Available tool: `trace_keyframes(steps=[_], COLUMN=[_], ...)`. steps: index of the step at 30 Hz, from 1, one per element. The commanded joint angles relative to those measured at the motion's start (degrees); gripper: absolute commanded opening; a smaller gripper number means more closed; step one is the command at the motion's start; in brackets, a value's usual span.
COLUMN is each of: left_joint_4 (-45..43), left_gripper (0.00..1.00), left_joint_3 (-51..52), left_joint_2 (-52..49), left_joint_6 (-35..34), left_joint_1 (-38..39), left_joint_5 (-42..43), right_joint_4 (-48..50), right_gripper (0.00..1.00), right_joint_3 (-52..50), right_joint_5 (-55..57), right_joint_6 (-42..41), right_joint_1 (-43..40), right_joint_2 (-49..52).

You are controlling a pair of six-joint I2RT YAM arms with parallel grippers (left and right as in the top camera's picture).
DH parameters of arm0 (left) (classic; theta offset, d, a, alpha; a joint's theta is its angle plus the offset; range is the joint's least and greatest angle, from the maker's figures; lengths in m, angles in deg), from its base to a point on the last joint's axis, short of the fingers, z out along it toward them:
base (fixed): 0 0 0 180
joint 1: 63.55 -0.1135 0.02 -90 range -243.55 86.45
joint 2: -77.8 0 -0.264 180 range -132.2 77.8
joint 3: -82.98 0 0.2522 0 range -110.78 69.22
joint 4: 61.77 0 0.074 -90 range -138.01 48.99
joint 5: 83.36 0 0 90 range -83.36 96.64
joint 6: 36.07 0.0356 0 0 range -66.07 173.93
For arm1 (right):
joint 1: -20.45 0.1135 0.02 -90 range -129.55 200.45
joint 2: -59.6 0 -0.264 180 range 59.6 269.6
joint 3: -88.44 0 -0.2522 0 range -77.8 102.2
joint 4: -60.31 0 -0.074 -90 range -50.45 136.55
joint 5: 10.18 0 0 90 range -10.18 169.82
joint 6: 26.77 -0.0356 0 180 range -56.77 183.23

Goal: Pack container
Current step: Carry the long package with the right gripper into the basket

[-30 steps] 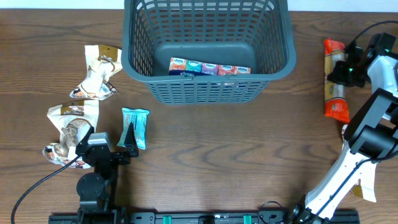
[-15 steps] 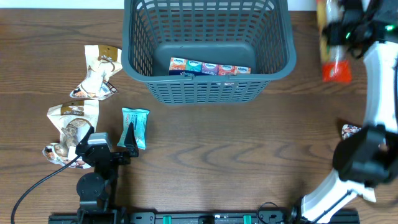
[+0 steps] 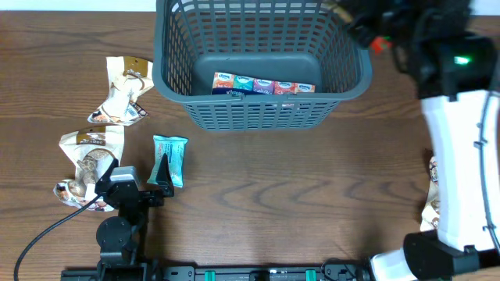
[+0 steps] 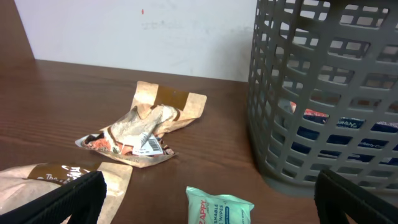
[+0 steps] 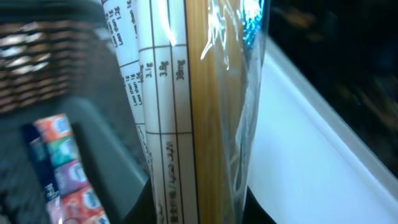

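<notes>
The dark grey container point(image 3: 262, 115) stands at the back middle of the table, with a row of tissue packs point(image 3: 263, 84) on its floor. My right gripper point(image 3: 366, 25) is shut on a long spaghetti pack point(image 5: 199, 112) with an orange end point(image 3: 380, 44), held over the container's right rear corner. The right wrist view shows the container's inside point(image 5: 106, 137) and the tissue packs point(image 5: 62, 168) below. My left gripper point(image 3: 160, 176) is open and well above the table, with a teal wipes pack point(image 3: 169, 158) on the table near its fingers point(image 4: 208, 183). The wipes pack point(image 4: 219, 208) lies untouched, and the container wall point(image 4: 323, 93) is to its right.
Two crumpled brown snack bags point(image 3: 125, 90) point(image 3: 86, 160) lie at the left of the table; they also show in the left wrist view point(image 4: 146, 127) point(image 4: 56, 177). Another small packet point(image 3: 432, 187) lies at the right edge, behind my right arm. A white wall is behind the table.
My right arm has lifted the spaghetti pack off the table at the far right and swung it up and left, over the container's right rear corner. The left arm has not moved.
</notes>
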Motion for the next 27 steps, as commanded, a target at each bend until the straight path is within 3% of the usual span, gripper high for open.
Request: trace_keyframes(steps=[1,8,24,25,27], left_joint_4=[2.21,2.21,2.21,2.21,2.21], left_gripper=[0.99,0.99,0.99,0.99,0.99], left_joint_3=[1.01,1.01,1.01,1.01,1.01], left_joint_2=[-0.02,-0.02,-0.02,-0.02,-0.02], left_joint_6=[-0.79,-0.79,-0.79,-0.79,-0.79], left_joint_1=[0.22,0.22,0.22,0.22,0.22], left_joint_5=[-0.24,-0.24,-0.24,-0.24,-0.24], right_joint_4=[1.42,-0.26,-11.87,-12.13,-12.31], right_gripper=[0.01,0.01,0.01,0.13,0.51], right_joint_3=[0.66,0.66,0.66,0.66,0.59], right_joint_5=[-1.22,1.73,3.06,3.06,3.06], right_joint_6=[11.47,11.91,11.96,11.93,10.54], right_joint_1=[4.50,8.46,8.83,8.83,8.83], right_joint_2=[1.40,8.55,25.81,26.32,26.60])
